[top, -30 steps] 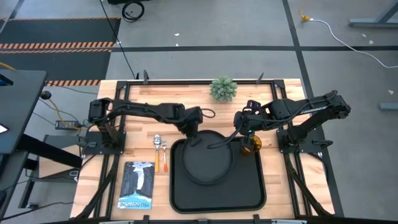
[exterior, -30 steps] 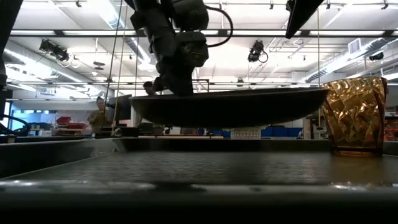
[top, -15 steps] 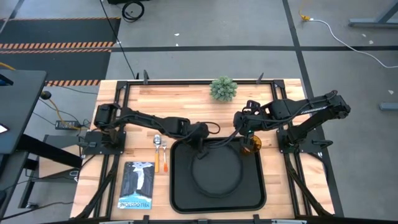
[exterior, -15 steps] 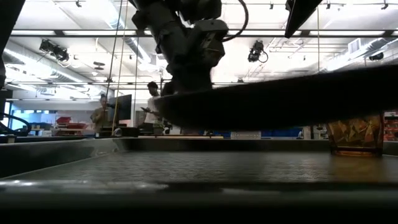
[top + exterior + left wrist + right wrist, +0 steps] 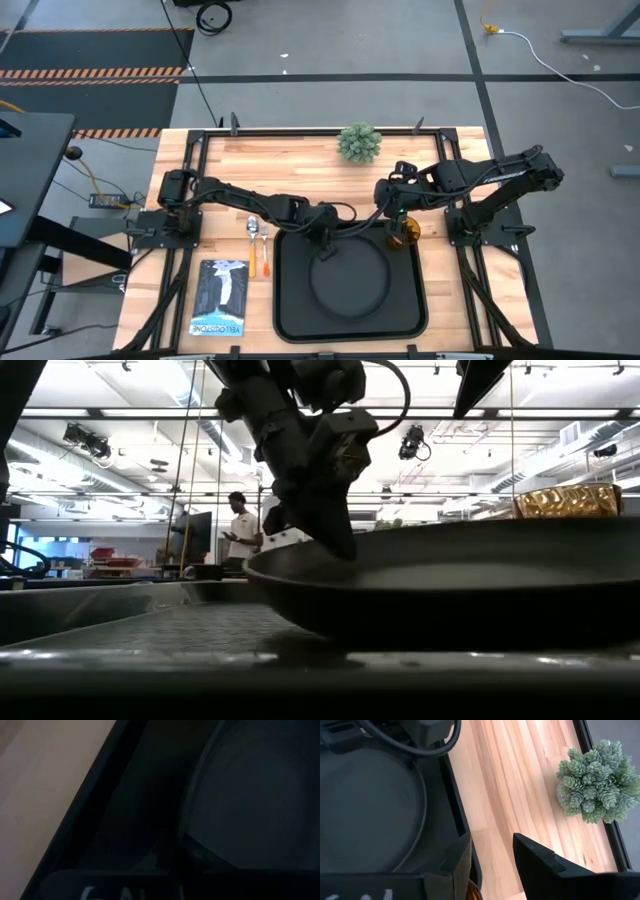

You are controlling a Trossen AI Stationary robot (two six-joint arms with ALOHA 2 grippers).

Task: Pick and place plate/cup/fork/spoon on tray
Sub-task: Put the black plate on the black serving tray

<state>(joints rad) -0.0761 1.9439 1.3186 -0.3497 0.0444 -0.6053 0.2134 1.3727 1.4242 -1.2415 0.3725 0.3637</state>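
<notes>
Left gripper (image 5: 322,240) is pinched on the far rim of the flat round matte-black plate (image 5: 349,279), which sits low inside the big black rectangular tray (image 5: 284,318) — touching or just above the floor, can't tell. Right gripper (image 5: 397,214) is spread above the small amber tumbler (image 5: 404,234) by the tray's far right corner. Orange-handled spoon (image 5: 253,240) and fork (image 5: 265,250) lie on the wooden worktop (image 5: 270,160) just left of the tray.

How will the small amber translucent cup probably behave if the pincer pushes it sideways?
The small amber translucent cup looks like light plastic, so it would probably slide easily. It stands upright at the black rectangular tray's corner, so the raised rim might stop it or tip it.
</notes>
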